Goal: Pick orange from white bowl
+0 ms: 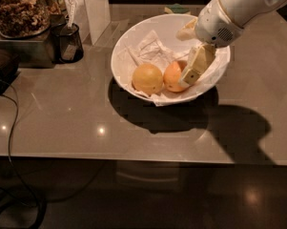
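The white bowl [128, 46] stands on the grey table, lined with crumpled white paper [152, 49]. Two round fruits lie in it side by side. The orange [173, 75] is the deeper-coloured one on the right. The paler, yellower fruit [148, 78] is on its left. My gripper [185, 58] comes in from the upper right and is open inside the bowl. Its near finger [196, 65] lies against the orange's right side and hides part of it. The far finger [186, 31] is up near the bowl's back wall.
A glass jar of nuts [19, 8], a black cup [69, 42] and a white box [95, 8] stand at the back left. A black cable [12, 128] hangs over the table's left front edge. A green item [177, 8] lies behind the bowl.
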Controlling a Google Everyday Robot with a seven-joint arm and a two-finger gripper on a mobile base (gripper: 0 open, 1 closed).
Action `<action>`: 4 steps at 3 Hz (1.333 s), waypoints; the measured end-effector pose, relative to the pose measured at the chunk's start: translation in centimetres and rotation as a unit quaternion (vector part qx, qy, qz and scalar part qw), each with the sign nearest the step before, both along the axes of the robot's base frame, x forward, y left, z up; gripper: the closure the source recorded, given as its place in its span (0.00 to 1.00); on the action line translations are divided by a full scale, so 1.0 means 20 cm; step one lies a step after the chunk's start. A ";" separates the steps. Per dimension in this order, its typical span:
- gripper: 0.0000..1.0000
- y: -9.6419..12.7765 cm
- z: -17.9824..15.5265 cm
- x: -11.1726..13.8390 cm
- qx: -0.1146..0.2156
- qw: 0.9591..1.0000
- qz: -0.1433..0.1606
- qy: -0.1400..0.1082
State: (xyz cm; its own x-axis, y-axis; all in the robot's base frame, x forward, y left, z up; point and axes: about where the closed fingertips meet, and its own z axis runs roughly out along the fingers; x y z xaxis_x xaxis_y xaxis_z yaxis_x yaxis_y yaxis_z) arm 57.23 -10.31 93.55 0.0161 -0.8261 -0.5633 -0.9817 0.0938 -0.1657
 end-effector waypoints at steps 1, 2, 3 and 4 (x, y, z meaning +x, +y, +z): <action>0.11 0.05 -0.09 0.01 0.006 1.000 0.009 0.024; 0.16 0.10 -0.17 0.02 0.010 0.999 0.018 0.042; 0.18 0.14 -0.22 0.04 0.009 0.998 0.023 0.055; 0.18 0.14 -0.25 0.07 0.005 0.998 0.023 0.060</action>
State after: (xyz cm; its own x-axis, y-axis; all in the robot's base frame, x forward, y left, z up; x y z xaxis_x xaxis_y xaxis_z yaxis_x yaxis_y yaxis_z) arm 58.54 -7.45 88.48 -0.0143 -0.8201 -0.5720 -0.9977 0.0496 -0.0462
